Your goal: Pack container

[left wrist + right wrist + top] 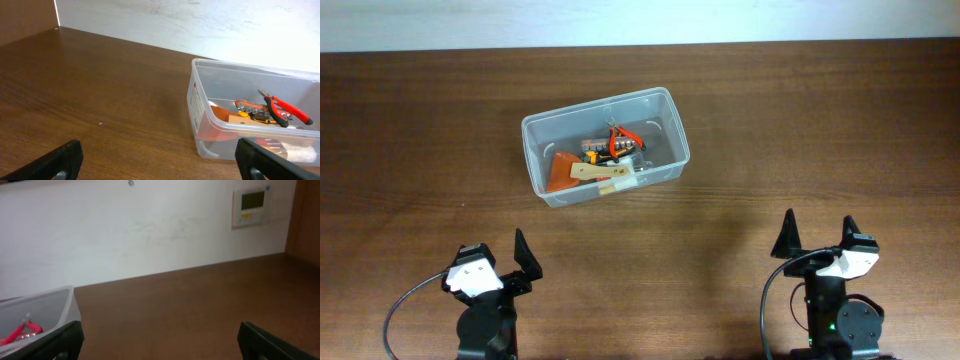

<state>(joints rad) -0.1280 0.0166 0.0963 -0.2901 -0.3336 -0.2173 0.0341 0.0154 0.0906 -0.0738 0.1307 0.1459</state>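
Black fingers (65,159) of my left gripper (160,165) fill the lower corners of the left wrist view. They stand wide apart with only bare wood between them, so that gripper is spread and holds nothing. From overhead the left gripper (495,262) sits at the near edge of the dark brown tabletop (770,120), well apart from everything else.

Further in, and a little right of that gripper, stands the container (595,104), a clear plastic tub with rounded corners and a rim. It rests on the tabletop, turned at a slight angle, left of the middle. Red-handled pliers (620,140) lie inside it towards the far side. An orange-brown flat piece (560,170) lies at the near left. A pale wooden handle (600,172) lies across the near side. The left wrist view shows the container's wall (200,100) with a label on it, and the pliers (285,107) over a row of small silvery pieces (250,107).

On the right, my right gripper (817,240) also sits at the near edge. Its fingers are spread wide on nothing. Its own camera catches one corner of the container (50,305) at far left and a small wall panel (252,207) on the white wall.
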